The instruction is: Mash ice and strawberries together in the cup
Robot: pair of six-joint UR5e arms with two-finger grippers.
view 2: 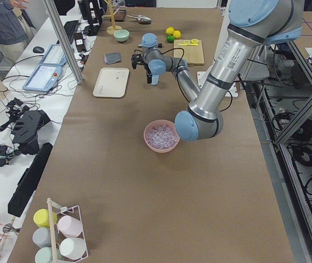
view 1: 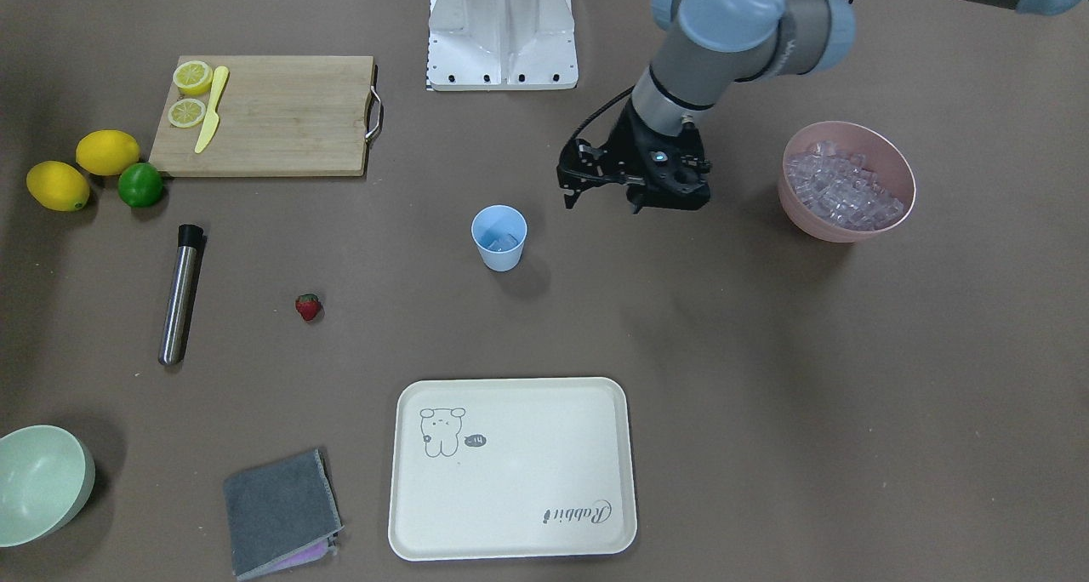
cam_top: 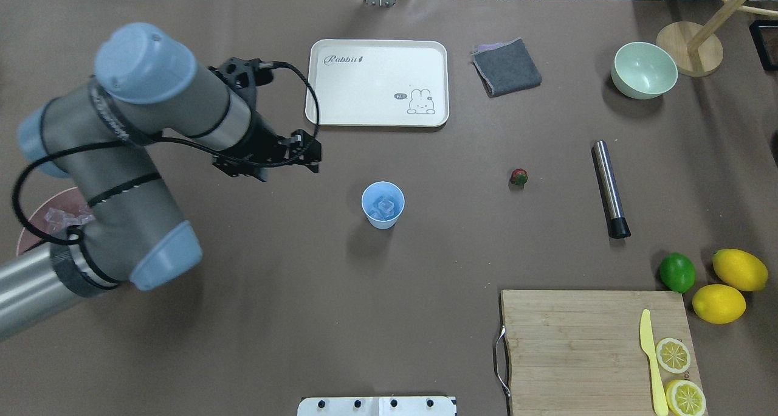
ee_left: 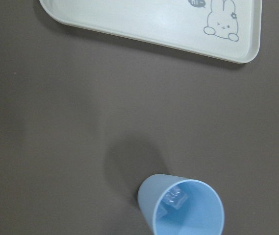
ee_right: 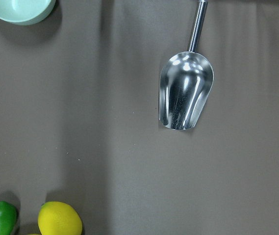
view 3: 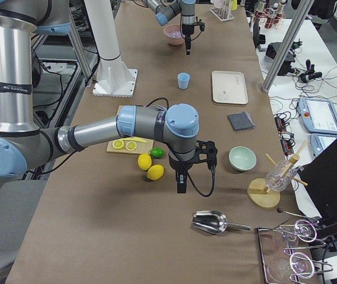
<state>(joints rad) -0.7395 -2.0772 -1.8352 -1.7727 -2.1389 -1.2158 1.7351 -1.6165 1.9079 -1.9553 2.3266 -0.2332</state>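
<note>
Pink bowl (view 1: pixel 817 225) is sitting on the left arm's side, holding the heap of ice (view 1: pixel 842 191): clear, faintly lilac cubes, hard and probably slippery. Light-blue cup (view 1: pixel 499 237) is standing upright mid-table with a few cubes already in it. It's looking light and tippy, so I'm expecting it to need bracing at the wall during mashing. Left gripper (view 1: pixel 601 201) is hovering just beside the cup on the bowl side, jaws spread, carrying nothing. Strawberry (view 1: pixel 308 306) is lying on bare table well apart from the cup, between it and the steel muddler (view 1: pixel 179 297) — small, red, green cap, looking light and prone to rolling. I'm reckoning on a gentle pinch across the red body, below the cap. Right gripper (view 3: pixel 180 184) is hanging just past the lemons (view 3: pixel 155 172) — it's wide open.
</note>
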